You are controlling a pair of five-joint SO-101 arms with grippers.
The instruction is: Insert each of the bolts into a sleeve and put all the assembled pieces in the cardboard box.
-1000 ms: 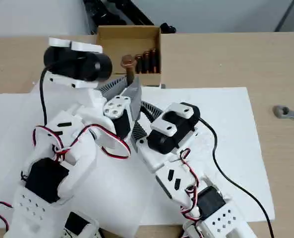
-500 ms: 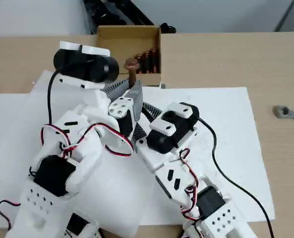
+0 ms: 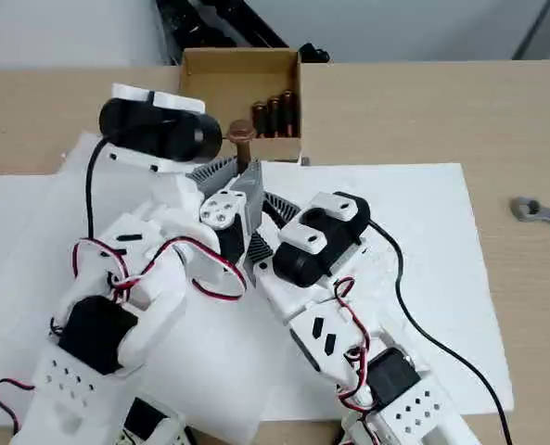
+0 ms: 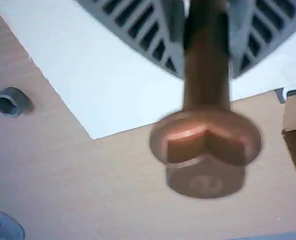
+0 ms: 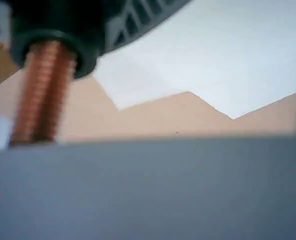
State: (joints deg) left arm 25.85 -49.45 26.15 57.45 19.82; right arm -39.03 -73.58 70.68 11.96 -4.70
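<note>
Moved: my left arm has swung slightly back from the cardboard box (image 3: 214, 93), carrying the bolt (image 3: 241, 133) with it.
Left hand (image 3: 241, 174): clamped on the bolt's shank, head outward, just short of the box's near wall.
Sleeve (image 5: 53, 30): black, on the shank, with threads showing past it.
Right hand (image 3: 267, 206): tucked close under the left; I cannot tell its grip.
Risk: head may catch the near wall; sleeve may slide off if tipped; my arms crowd each other.
Room: box's left half is bare, finished pieces (image 3: 276, 113) stand along its right wall; open table (image 3: 423, 111) lies to the right.
</note>
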